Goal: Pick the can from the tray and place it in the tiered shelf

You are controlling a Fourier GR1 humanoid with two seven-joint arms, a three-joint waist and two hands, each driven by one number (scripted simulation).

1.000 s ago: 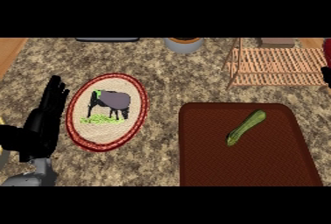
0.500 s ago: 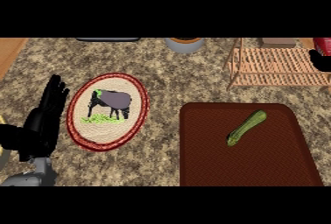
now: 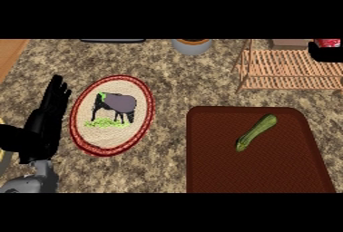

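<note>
Your right hand [image 3: 330,54] seems wrapped round the can [image 3: 328,43]. The tiered shelf [image 3: 288,70] is just left of it, the tray [image 3: 221,167] and cucumber [image 3: 256,132] are nearer you, and your left hand [image 3: 43,122] is spread.

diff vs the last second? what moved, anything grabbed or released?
The right hand moved up the view, away from the robot, along the right end of the tiered shelf, bringing the red can it holds into sight at the top right corner. No new grasp or release shows. Left hand, plate, tray and zucchini stayed put.
</note>
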